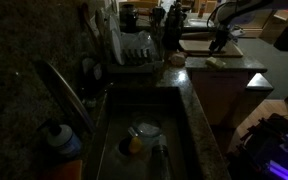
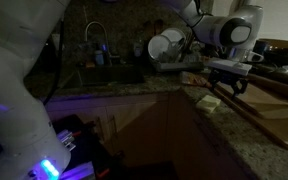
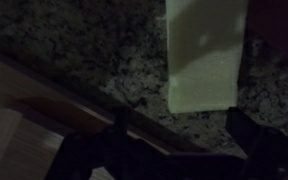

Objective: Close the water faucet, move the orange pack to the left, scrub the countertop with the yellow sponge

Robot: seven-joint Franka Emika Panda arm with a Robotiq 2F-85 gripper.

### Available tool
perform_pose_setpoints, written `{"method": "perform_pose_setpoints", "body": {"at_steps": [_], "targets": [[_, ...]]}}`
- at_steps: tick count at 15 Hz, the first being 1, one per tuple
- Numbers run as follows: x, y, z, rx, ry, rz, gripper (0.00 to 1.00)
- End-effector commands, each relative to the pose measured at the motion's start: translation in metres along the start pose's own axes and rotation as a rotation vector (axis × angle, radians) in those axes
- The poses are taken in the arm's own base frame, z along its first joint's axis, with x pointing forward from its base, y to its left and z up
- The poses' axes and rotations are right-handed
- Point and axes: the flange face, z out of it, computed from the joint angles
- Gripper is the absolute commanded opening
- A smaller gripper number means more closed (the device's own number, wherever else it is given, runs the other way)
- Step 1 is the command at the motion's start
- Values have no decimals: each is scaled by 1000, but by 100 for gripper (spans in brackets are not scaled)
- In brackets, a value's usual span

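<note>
Wrist view: gripper (image 3: 176,128) is spread wide with nothing in it. The yellow sponge (image 3: 206,50) lies flat on the countertop (image 3: 84,50), just past the fingertips, roughly between them.

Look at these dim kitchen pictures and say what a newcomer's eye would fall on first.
The pale yellow sponge stands out, lying on the speckled countertop just ahead of the open gripper. In an exterior view, the shiny faucet slants beside the sink, which holds a clear bowl.
</note>
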Motion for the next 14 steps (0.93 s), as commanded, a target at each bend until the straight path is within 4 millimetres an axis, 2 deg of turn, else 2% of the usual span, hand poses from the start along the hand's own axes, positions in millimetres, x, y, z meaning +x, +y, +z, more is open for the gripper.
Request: {"method": "perform_pose_setpoints", "body": {"at_steps": [1, 4, 6, 9, 13, 14], "targets": [[-8, -13, -14, 72, -19, -57, 100], [-18, -31, -11, 131, -104, -116, 100], [-26, -36, -9, 132, -156, -122, 100], [-36, -36, -3, 107, -210, -120, 100], [-48, -34, 6, -21, -264, -154, 100], [-33, -29, 9, 33, -248, -140, 100]]}}
